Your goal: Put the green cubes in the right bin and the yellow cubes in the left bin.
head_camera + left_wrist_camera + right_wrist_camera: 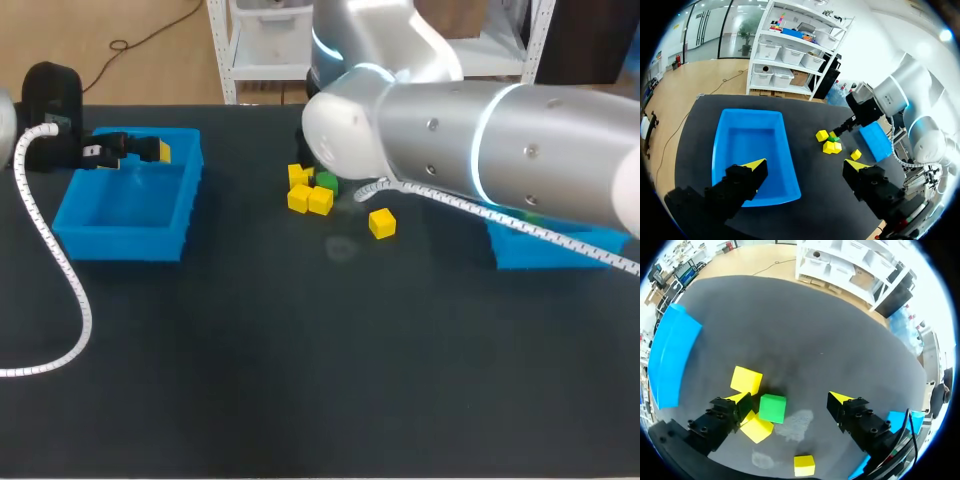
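Green cube [772, 408] sits between the right gripper's [790, 401] wide-spread fingers, close to one finger, ungripped. Left gripper [806, 167] hangs spread over the left bin [750, 142].

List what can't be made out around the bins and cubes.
Right bin: head view, the right arm covers most of it; contents unseen but for a bit of green.
Right gripper: hidden in head view behind its own arm.
Green cube: head view, partly under that arm; whether another lies behind cannot be told.
Left bin: right wrist view, cut off by the edge.
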### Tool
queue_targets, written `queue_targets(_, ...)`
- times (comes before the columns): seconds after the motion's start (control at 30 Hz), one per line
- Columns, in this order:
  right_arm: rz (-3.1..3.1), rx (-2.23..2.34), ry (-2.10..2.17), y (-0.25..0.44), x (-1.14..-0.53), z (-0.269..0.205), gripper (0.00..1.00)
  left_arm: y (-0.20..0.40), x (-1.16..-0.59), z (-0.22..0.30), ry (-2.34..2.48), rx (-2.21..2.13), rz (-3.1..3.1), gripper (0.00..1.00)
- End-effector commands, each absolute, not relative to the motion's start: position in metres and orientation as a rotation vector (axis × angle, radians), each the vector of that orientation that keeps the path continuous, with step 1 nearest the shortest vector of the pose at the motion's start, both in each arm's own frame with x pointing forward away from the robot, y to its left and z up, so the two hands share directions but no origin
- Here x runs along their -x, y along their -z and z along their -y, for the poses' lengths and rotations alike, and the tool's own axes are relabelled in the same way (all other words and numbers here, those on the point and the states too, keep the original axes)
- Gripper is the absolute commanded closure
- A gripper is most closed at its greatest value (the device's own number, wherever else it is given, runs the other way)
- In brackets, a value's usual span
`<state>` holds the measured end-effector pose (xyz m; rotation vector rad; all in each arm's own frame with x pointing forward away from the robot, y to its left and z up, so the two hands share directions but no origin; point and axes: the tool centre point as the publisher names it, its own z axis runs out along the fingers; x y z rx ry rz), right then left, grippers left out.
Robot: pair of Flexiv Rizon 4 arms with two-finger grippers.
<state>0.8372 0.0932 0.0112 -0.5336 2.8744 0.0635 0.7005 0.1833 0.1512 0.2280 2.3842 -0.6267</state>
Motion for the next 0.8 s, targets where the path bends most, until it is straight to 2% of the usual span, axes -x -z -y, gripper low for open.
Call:
queue_targets(0.03, -2.892, 0.551, -0.077, -0.0092, -0.8432, -0.0964, 0.00, -0.1498, -0.6999, -0.1845, 0.634, -0.230, -2.376, 0.00)
queue_targets(0.8, -2.899, 0.533, -0.110, -0.0049, -0.8441, -0.0913, 0.00, -0.1498, -0.6999, -0.1845, 0.634, -0.230, -2.376, 0.00)
